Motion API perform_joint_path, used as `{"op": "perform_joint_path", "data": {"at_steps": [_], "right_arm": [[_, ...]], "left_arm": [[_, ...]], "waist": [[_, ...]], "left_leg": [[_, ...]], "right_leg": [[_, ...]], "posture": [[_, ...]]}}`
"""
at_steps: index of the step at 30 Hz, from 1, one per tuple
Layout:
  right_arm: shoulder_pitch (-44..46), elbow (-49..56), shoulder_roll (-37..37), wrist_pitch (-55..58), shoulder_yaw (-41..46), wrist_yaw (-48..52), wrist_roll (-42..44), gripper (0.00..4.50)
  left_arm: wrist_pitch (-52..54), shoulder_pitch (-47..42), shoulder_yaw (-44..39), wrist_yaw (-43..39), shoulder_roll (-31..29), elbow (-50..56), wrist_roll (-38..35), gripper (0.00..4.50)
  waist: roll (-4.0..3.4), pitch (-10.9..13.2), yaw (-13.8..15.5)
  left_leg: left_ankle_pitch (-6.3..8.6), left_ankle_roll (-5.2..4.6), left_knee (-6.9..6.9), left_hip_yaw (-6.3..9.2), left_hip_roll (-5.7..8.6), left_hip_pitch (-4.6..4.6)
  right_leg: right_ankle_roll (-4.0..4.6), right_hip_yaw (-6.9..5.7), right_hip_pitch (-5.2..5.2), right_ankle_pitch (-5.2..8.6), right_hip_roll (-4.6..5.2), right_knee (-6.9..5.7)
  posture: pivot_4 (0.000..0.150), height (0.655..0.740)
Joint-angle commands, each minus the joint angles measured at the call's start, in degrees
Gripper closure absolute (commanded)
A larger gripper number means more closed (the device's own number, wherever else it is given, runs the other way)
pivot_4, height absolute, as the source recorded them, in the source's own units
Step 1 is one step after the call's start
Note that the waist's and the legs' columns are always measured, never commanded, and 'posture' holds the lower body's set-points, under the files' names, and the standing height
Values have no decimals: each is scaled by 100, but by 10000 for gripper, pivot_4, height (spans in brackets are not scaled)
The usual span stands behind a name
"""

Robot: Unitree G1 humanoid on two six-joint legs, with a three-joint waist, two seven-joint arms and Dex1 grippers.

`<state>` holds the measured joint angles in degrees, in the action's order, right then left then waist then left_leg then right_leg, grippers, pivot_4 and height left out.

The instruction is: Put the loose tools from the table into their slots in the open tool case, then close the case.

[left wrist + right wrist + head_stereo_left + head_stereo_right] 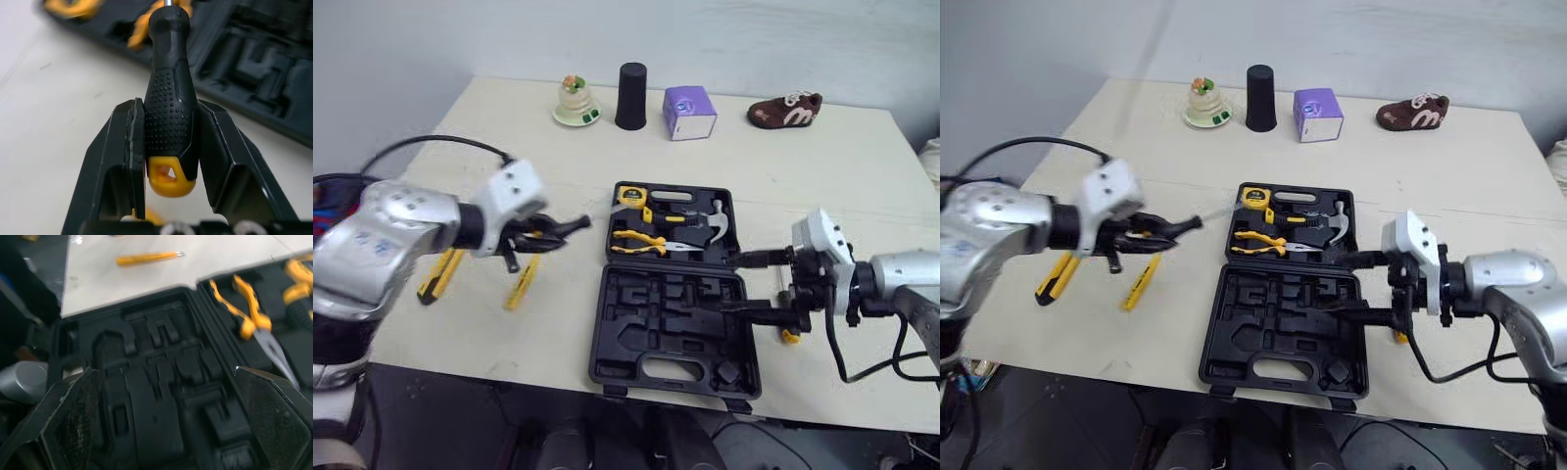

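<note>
1. Two grippers are over the table (pixel 822 176). The left gripper (pixel 536 233) is clamped on a screwdriver (pixel 168 93). Its black fingers (pixel 122 147) press the dotted black handle from either side, and the yellow butt end sits back between them.
2. The handle juts past the left fingertips, and the thin shaft points toward the open tool case (pixel 671 328). The case lies ahead of this gripper and apart from it.
3. On the table under the left gripper lies a yellow tool (pixel 522 282). A yellow-and-black tool (pixel 440 274) lies farther back, under that arm's wrist.
4. The right gripper (pixel 734 284) has its fingers spread wide with nothing between them. It reaches in from the side of the case, with its fingertips over the edge near the seam between the two halves.
5. Ahead of the right gripper, the near half of the case shows black moulded slots. In the far half sit a tape measure (pixel 629 195), pliers (pixel 641 242) and a hammer (pixel 715 220).
6. A small yellow piece (pixel 790 336) lies on the table just beside the case, under the right gripper's wrist.
7. Well beyond both grippers, along the table's far edge, stand a figurine (pixel 576 103), a black cup (pixel 630 96), a purple box (pixel 689 113) and a brown shoe (pixel 785 110).
</note>
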<state>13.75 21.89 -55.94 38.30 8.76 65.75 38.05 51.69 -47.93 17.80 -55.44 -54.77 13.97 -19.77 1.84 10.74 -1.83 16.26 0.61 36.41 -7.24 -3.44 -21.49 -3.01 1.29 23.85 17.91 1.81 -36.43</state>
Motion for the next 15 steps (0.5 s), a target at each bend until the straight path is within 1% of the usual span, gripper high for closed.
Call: {"op": "perform_joint_path", "data": {"at_steps": [1, 4, 9, 15], "right_arm": [[-309, 322, -46, -98, 403, -246, -64, 0], [-784, 688, -51, 40, 705, -426, 36, 0], [-1276, 996, -1, 141, 1006, -663, 82, 0], [-1672, 1272, 67, 230, 1248, -852, 215, 0]], "left_arm": [[-593, -773, 917, -736, 358, -534, 646, 34563], [-826, -1345, 1628, -987, 1031, -1108, 1158, 34563], [-807, -1616, 2166, -1338, 1531, -1459, 1625, 34563], [-901, -1738, 2261, -1268, 2099, -1972, 2056, 34563]], "waist": [[2, 1, 12], [1, 2, 29], [3, 2, -18], [5, 4, 22]], "left_leg": [[2, 4, 18, 3, -12, -5], [12, 17, 61, 7, -23, -14], [17, 7, 71, -4, -22, -6], [14, -1, 81, 1, -21, -3]], "right_leg": [[-3, 2, 0, 1, -17, -1], [-10, 6, 3, 7, -41, -17], [-28, 47, 4, 13, -42, -43], [-32, 49, 5, 13, -41, -60]], "posture": [[1500, 7383], [1500, 7383], [1500, 7383], [1500, 7383]]}}
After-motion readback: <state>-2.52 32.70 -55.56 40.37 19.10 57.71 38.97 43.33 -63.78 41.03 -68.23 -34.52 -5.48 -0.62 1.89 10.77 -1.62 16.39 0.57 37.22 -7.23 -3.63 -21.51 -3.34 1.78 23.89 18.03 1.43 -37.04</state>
